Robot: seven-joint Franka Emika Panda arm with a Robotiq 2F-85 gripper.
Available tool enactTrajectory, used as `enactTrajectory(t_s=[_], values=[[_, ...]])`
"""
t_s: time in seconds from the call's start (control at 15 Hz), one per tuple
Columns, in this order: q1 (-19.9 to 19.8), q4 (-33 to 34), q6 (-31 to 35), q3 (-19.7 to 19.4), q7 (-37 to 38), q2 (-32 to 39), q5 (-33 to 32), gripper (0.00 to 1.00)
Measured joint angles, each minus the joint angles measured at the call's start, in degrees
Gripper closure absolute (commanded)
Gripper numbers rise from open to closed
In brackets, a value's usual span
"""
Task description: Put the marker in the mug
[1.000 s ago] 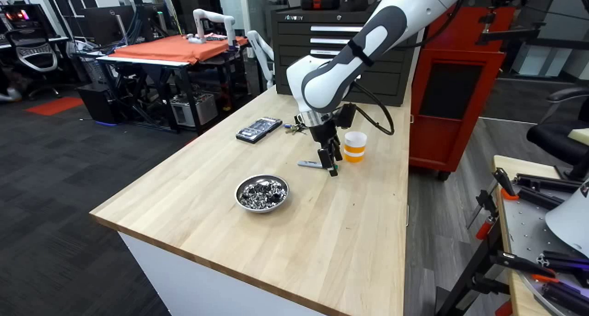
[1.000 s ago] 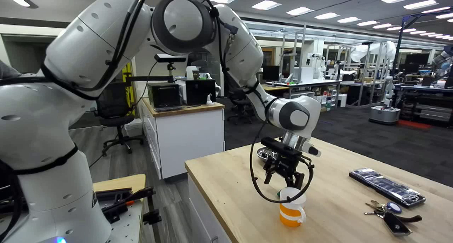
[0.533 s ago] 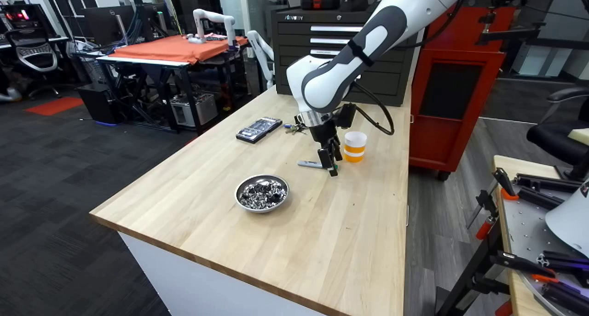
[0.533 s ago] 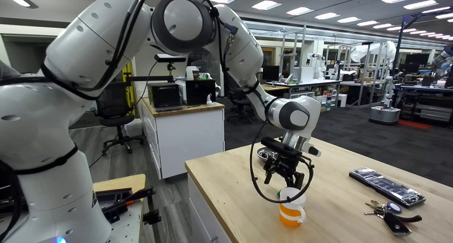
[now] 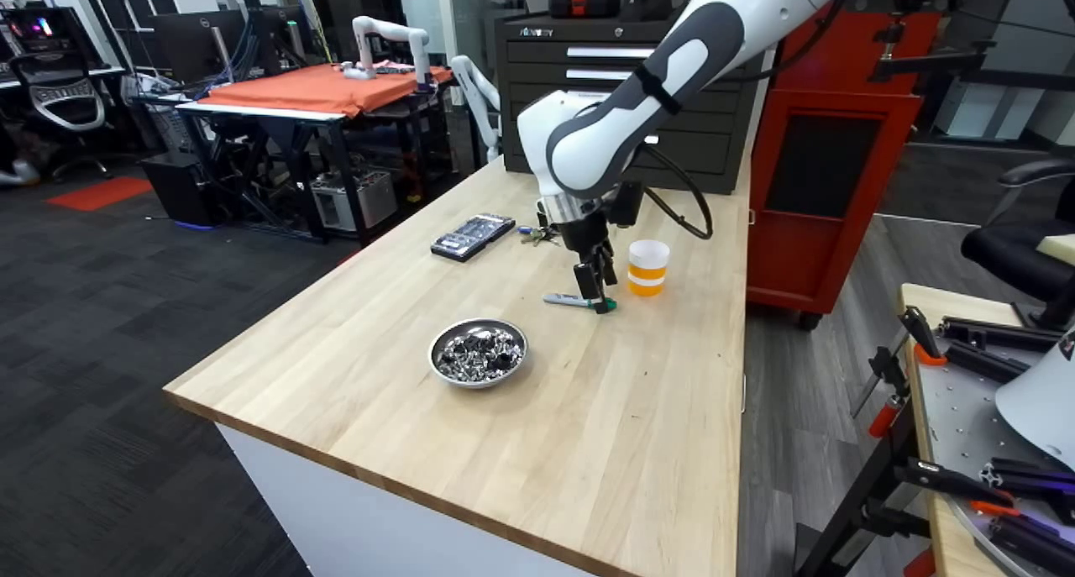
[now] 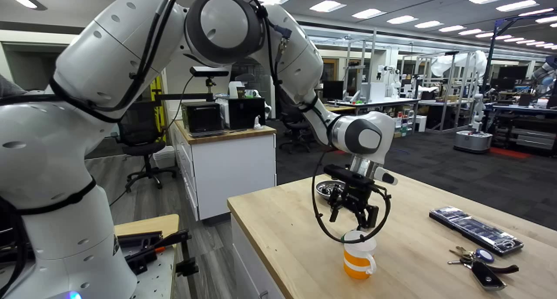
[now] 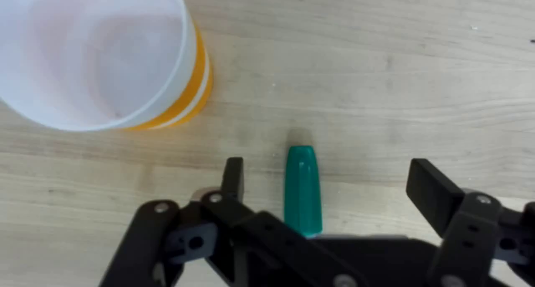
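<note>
The marker (image 5: 565, 299) lies flat on the wooden tabletop (image 5: 621, 443); it has a grey body and a green cap. In the wrist view its green cap (image 7: 303, 191) shows between my fingers, nearer the left one; its body is hidden behind the gripper. My gripper (image 7: 327, 170) is open and empty above the cap end; in both exterior views it is pointing down at the table (image 5: 598, 296) (image 6: 353, 220). The mug (image 5: 647, 268), orange-striped with a pale upper part, stands upright beside the gripper, at upper left in the wrist view (image 7: 194, 84); its handle shows in an exterior view (image 6: 359, 264).
A metal bowl (image 5: 475, 384) of shiny bits stands near the marker. A flat dark case (image 5: 473, 238) and keys (image 5: 537, 235) lie farther back. A black drawer chest (image 5: 705, 149) stands at the table's end. The arm's looped cable (image 6: 320, 220) hangs by the mug's rim.
My gripper has moved slightly away from the mug, along the marker, and a little up. More of the green cap now shows in an exterior view. Marker and mug have not moved.
</note>
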Motion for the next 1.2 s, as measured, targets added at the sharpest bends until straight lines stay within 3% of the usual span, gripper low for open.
enactTrajectory(t_s=[0.53,1.2], values=[[0.22,0.09,5.15,-0.36,0.57,-2.23,-1.43,0.00],[0.08,-9.03,18.33,-0.57,4.86,-3.53,-0.86,0.00]])
